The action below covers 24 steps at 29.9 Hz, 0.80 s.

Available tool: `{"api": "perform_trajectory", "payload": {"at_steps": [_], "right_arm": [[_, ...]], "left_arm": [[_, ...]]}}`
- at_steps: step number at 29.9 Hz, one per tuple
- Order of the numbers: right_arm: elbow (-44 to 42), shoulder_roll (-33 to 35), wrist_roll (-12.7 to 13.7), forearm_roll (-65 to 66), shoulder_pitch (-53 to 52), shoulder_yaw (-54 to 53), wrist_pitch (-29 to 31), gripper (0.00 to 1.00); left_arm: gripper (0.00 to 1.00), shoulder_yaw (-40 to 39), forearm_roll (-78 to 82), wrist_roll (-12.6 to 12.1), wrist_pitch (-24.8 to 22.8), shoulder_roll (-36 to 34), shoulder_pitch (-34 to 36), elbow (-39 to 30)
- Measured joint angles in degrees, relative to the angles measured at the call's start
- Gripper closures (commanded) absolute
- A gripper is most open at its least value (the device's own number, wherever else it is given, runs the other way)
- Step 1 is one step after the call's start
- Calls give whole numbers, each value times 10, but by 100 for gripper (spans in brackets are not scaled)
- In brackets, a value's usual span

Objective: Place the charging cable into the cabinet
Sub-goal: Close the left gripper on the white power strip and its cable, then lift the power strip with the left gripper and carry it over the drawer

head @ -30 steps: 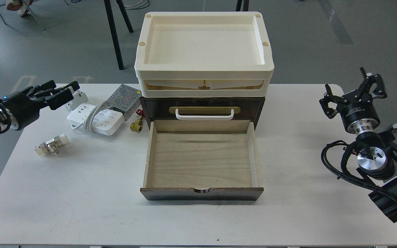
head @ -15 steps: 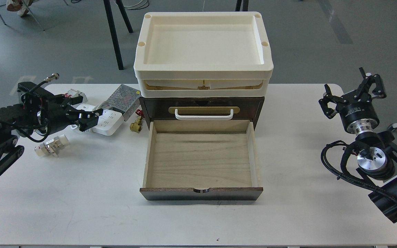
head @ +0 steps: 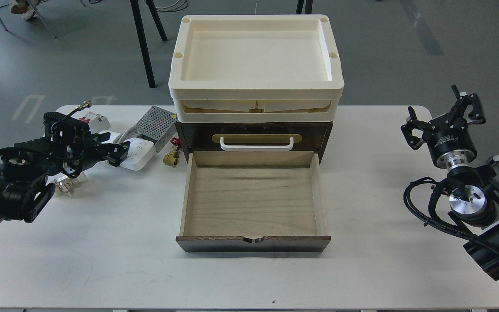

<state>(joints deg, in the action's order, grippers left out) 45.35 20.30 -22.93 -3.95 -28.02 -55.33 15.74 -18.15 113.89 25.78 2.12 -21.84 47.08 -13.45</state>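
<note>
Rigid white plastic power strip (head: 139, 152), cord-wound: grip yours across the wrapped middle. Left gripper (head: 117, 154) fingers unreadable; right gripper (head: 442, 116) fingers spread, empty.

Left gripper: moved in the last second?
Yes. The left gripper has swung right and down toward the table, closing on the charging cable left of the cabinet, which has stayed put.
</note>
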Motion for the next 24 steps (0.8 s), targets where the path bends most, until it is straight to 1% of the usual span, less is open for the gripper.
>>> {"api": "perform_trajectory", "payload": {"at_steps": [4, 5, 7, 10, 11, 12, 13, 14, 17, 24], "right_arm": [[0, 0, 0, 0, 0, 0, 0, 0], [0, 0, 0, 0, 0, 0, 0, 0], [0, 0, 0, 0, 0, 0, 0, 0], [0, 0, 0, 0, 0, 0, 0, 0], [0, 0, 0, 0, 0, 0, 0, 0], [1, 0, 0, 0, 0, 0, 0, 0], [1, 0, 0, 0, 0, 0, 0, 0], [1, 0, 0, 0, 0, 0, 0, 0], [2, 0, 0, 0, 0, 0, 0, 0], [2, 0, 0, 0, 1, 0, 0, 0]], "left_arm": [[44, 7, 0, 0, 2, 14, 2, 24], [47, 8, 0, 0, 2, 15, 2, 26], [56, 9, 0, 0, 2, 15, 2, 27], [66, 9, -3, -1, 4, 16, 2, 28], [73, 9, -5, -1, 4, 16, 2, 28], [82, 9, -6, -1, 4, 16, 3, 28], [89, 9, -8, -1, 4, 16, 4, 28], [92, 9, -9, -1, 2, 16, 4, 28], [94, 17, -10, 0, 0, 14, 4, 35], [94, 27, -34, 7, 5, 16, 9, 43]]}}
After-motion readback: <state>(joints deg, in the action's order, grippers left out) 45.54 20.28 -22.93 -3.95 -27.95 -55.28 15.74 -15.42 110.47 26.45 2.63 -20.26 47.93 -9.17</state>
